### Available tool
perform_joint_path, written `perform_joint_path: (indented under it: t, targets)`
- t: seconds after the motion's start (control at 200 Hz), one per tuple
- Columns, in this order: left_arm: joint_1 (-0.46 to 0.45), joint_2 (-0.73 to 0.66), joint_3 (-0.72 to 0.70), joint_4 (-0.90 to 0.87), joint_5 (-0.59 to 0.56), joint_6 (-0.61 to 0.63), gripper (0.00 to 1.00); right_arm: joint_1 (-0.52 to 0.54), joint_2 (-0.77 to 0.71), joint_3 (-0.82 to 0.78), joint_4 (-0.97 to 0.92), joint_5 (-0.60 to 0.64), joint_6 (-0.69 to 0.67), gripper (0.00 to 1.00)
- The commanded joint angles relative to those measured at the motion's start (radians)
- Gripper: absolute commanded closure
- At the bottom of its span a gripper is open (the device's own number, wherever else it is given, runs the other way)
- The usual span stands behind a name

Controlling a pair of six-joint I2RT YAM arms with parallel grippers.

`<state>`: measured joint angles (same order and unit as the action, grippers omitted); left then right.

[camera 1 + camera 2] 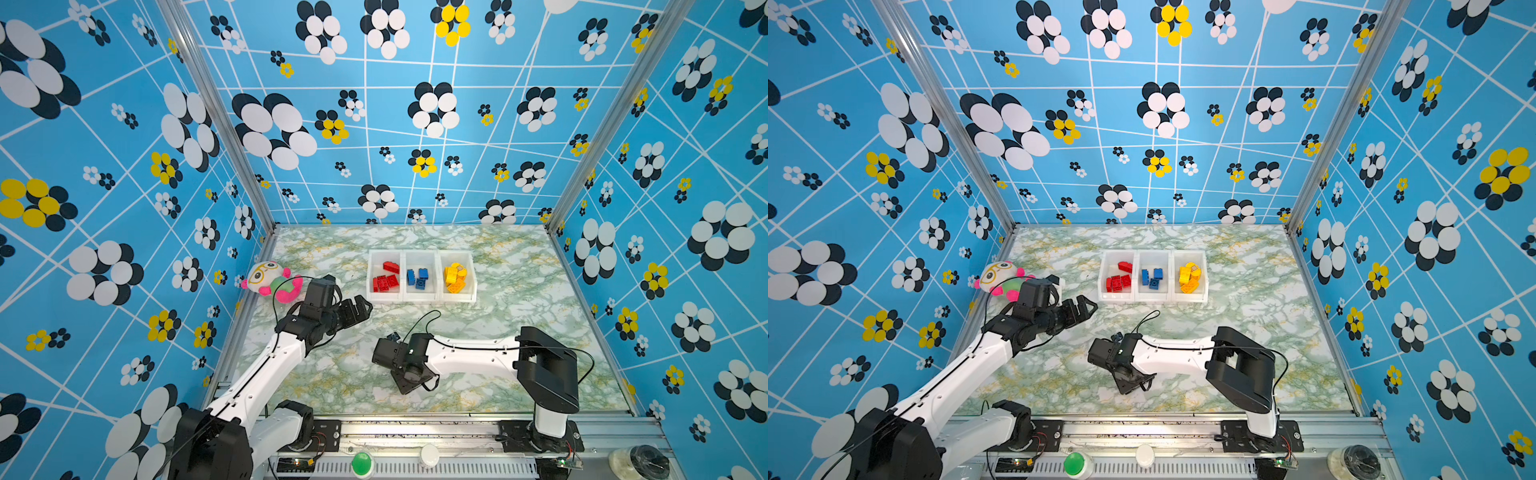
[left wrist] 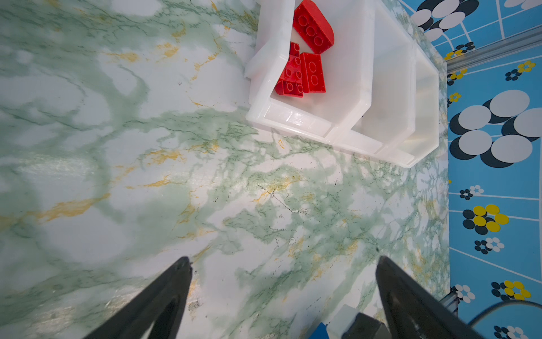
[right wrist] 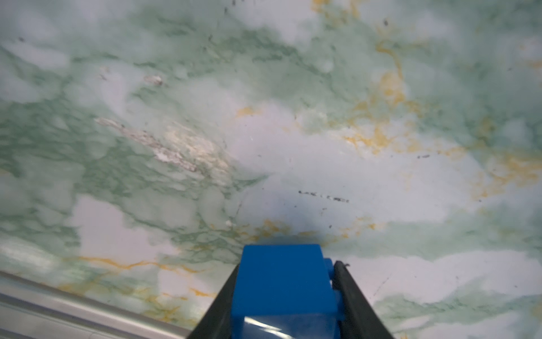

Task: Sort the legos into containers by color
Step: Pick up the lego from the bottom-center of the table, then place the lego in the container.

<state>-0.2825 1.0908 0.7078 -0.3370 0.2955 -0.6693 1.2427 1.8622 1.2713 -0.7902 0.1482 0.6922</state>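
Three white containers [image 1: 420, 296] [image 1: 1152, 300] stand in a row at the back middle of the table. Red legos [image 1: 385, 280] [image 2: 308, 58] lie in the left one, blue legos [image 1: 417, 277] in the middle one and yellow legos [image 1: 455, 276] in the right one. My left gripper [image 1: 363, 309] [image 2: 283, 259] hovers open and empty just in front of the red container's left corner. My right gripper [image 3: 289, 264] is shut on a blue lego [image 3: 281, 281], low over the table's front middle. In both top views its body [image 1: 384, 353] hides that lego.
A pink-and-green plush toy [image 1: 270, 280] lies at the table's left edge behind my left arm. A metal rail [image 1: 415, 428] with a green button [image 1: 361, 463] runs along the front. Patterned blue walls close in the left, back and right sides.
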Motion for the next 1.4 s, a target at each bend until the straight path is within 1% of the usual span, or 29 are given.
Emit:
perform_joint_path:
  t: [0.0, 0.42, 0.87, 1.139, 1.164, 1.394]
  targets:
    - [0.006, -0.020, -0.014, -0.008, -0.001, 0.002, 0.01, -0.011, -0.045, 0.038, -0.046, 0.047, -0.018, 0.65]
    - [0.003, -0.018, -0.014, -0.001, 0.012, -0.004, 0.01, -0.135, -0.051, 0.137, -0.064, 0.080, -0.110, 0.65]
    - [-0.001, -0.007, -0.015, 0.013, 0.022, -0.006, 0.01, -0.298, -0.006, 0.232, -0.019, 0.035, -0.151, 0.66]
    - [-0.003, -0.001, -0.015, 0.018, 0.024, -0.006, 0.01, -0.384, 0.060, 0.320, -0.028, 0.023, -0.196, 0.66]
    - [-0.004, 0.000, -0.016, 0.018, 0.024, -0.007, 0.01, -0.390, 0.068, 0.360, -0.030, 0.023, -0.203, 0.66]
    - [-0.005, 0.016, -0.011, 0.026, 0.024, -0.007, 0.01, -0.462, 0.151, 0.470, -0.049, 0.010, -0.242, 0.66]
